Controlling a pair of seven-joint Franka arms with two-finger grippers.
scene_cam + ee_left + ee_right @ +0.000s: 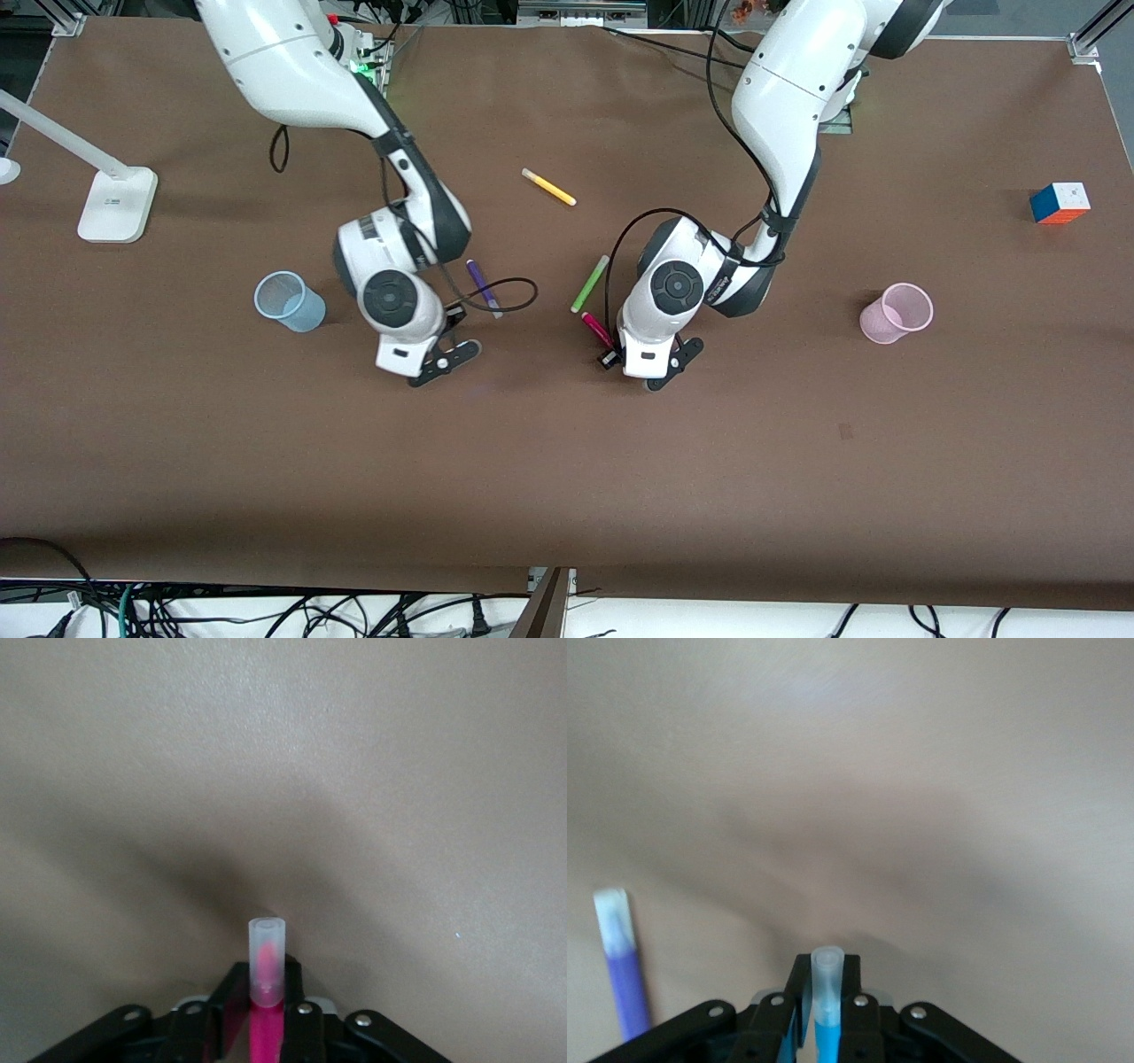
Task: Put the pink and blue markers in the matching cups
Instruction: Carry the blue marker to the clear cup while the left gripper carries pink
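Note:
My left gripper [266, 971] is shut on the magenta-pink marker [266, 1028]. Its pale cap sticks out past the fingertips over bare table. In the front view this marker [597, 329] slants up out of the gripper [611, 357] near the table's middle. My right gripper [826, 964] is shut on the bright blue marker [827, 1028], cap outward. In the front view that marker and the right gripper's fingers are hidden under the hand. The pale blue cup [289, 301] stands upright toward the right arm's end. The pale pink cup [897, 313] stands toward the left arm's end.
A dark purple marker [483, 285] lies beside the right hand and shows in the right wrist view [622, 979]. A lime-green marker [590, 283] lies by the left hand. A yellow marker [548, 187] lies farther back. A colour cube [1060, 203] and a white lamp base [117, 206] sit near the ends.

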